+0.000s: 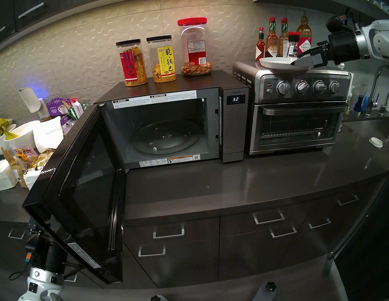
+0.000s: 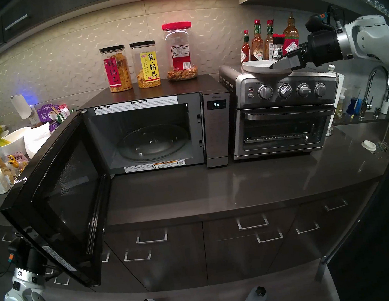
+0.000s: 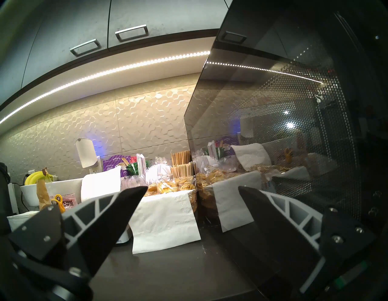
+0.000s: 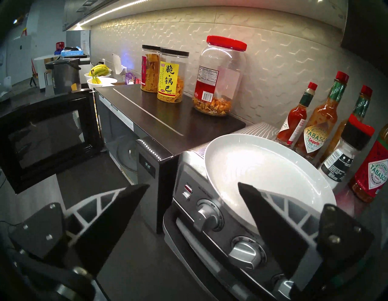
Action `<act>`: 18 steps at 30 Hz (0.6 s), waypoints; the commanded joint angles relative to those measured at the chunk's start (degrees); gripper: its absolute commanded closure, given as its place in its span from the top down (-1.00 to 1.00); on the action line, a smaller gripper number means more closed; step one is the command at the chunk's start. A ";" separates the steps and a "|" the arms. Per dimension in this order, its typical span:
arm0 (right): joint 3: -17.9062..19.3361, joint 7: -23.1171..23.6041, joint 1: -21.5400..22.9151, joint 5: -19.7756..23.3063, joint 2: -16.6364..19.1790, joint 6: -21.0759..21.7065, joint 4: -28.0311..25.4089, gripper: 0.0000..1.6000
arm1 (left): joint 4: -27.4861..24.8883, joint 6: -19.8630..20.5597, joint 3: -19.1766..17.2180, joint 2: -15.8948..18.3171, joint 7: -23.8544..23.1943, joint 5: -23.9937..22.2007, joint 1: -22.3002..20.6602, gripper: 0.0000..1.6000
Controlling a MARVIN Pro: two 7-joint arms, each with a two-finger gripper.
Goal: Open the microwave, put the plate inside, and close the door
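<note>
Nearest, my left gripper (image 3: 193,190) hung spread and empty behind the door (image 1: 76,194), swung wide. My right gripper (image 4: 194,187) straddled, unclamped, the plate (image 1: 280,62) atop the toaster oven (image 1: 298,105), right of the microwave (image 1: 168,125).

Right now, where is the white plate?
The plate sits atop the toaster oven, right of the microwave, before the sauce bottles; the right gripper reaches over its rim.
</note>
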 commanded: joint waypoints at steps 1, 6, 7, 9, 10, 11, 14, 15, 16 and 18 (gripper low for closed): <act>0.92 -0.13 0.69 -0.34 -0.85 -0.77 0.54 1.00 | -1.24 -0.06 0.04 -0.14 -0.07 -0.11 0.13 1.00; 1.18 -0.49 0.32 0.12 -1.44 -0.14 0.89 1.00 | -1.23 -0.07 0.04 -0.14 -0.07 -0.11 0.13 1.00; 1.24 -0.74 0.26 0.54 -1.76 0.68 1.05 1.00 | -1.23 -0.07 0.04 -0.14 -0.07 -0.11 0.13 1.00; 1.37 -0.74 0.06 1.97 -2.58 2.87 1.69 1.00 | -1.22 -0.08 0.04 -0.13 -0.07 -0.12 0.12 1.00; 1.37 -0.83 0.06 1.97 -3.00 3.21 1.93 1.00 | -1.21 -0.08 0.04 -0.13 -0.07 -0.12 0.12 1.00; 1.53 -1.45 -0.20 2.70 -3.37 3.72 2.19 1.00 | -1.21 -0.08 0.04 -0.13 -0.07 -0.12 0.12 1.00; 2.06 -1.39 -1.25 3.98 -4.61 4.44 3.79 1.00 | -1.20 -0.09 0.04 -0.12 -0.07 -0.12 0.12 1.00; 2.36 -1.35 -1.78 4.43 -5.17 4.61 4.70 1.00 | -1.21 -0.08 0.04 -0.12 -0.07 -0.12 0.12 1.00; 2.36 -1.35 -1.78 4.43 -5.17 4.61 4.70 1.00 | -1.21 -0.08 0.04 -0.12 -0.07 -0.12 0.12 1.00; 2.63 -1.27 -2.35 4.86 -5.69 4.91 5.58 1.00 | -1.22 -0.08 0.04 -0.13 -0.07 -0.12 0.12 1.00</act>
